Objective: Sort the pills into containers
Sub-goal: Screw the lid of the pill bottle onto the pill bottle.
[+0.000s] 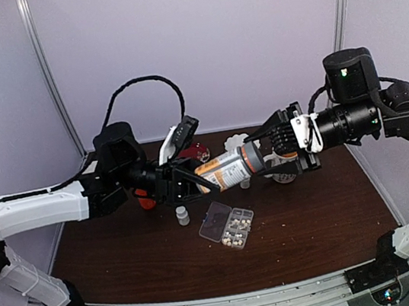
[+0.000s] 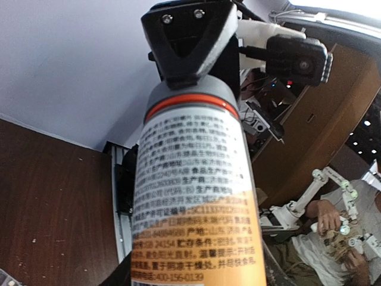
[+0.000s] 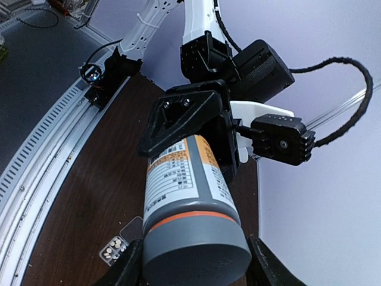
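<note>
A grey-capped pill bottle point(image 1: 226, 171) with an orange and white label hangs level above the table, held between both arms. My left gripper point(image 1: 192, 182) is shut on the bottle's body point(image 2: 191, 196). The right gripper point(image 3: 196, 262) is shut on its grey cap point(image 3: 196, 247), one finger on each side. Below the bottle lies the clear pill box point(image 1: 227, 224), lid open. Small cream pills point(image 1: 237, 230) sit in some of its containers. In the right wrist view the box point(image 3: 115, 248) shows at the lower left, apart from both grippers.
A small white bottle point(image 1: 182, 215) stands upright just left of the pill box. An orange object point(image 1: 145, 202) sits under the left arm. A red dish point(image 1: 198, 152) and white items point(image 1: 281, 176) lie at the back behind the bottle.
</note>
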`<action>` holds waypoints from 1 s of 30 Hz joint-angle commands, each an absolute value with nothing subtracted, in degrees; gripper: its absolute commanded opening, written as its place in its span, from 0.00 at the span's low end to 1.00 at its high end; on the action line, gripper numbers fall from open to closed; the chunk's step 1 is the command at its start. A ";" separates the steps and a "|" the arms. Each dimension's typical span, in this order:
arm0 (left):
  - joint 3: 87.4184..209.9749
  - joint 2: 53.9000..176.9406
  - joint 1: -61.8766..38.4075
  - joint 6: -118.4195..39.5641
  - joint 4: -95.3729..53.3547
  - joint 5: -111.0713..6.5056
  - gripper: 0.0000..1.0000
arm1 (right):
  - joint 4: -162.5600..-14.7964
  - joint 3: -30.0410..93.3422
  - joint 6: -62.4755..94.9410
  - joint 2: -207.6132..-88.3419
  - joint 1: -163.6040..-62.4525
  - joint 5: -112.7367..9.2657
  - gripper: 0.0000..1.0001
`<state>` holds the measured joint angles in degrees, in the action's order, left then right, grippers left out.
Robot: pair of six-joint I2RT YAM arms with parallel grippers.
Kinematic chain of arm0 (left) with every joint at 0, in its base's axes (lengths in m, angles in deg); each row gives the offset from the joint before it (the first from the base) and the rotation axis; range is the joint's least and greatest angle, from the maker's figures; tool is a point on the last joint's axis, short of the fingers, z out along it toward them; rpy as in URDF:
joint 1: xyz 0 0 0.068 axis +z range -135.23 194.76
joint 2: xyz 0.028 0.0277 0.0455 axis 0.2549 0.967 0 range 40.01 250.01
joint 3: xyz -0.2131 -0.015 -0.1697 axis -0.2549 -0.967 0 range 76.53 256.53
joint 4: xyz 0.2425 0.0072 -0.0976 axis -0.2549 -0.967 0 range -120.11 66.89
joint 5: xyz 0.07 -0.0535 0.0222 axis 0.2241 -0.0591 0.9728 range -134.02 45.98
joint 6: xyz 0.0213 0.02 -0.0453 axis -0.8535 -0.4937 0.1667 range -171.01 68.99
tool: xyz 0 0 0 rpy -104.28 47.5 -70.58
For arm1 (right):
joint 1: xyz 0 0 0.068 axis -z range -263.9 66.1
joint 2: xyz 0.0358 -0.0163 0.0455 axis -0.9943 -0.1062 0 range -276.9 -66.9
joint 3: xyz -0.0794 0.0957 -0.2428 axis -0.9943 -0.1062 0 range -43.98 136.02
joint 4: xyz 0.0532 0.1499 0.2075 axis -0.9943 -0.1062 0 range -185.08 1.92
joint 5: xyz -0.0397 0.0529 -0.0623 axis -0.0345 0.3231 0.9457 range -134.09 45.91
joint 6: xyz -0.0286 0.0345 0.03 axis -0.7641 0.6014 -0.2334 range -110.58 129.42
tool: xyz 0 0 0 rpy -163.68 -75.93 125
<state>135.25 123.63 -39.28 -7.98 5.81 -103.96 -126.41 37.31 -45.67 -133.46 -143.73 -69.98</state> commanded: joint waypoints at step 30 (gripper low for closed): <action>140.55 118.85 -44.02 -103.06 -18.08 -50.48 0.00 | -60.98 7.95 97.71 -138.68 -136.12 -85.22 0.00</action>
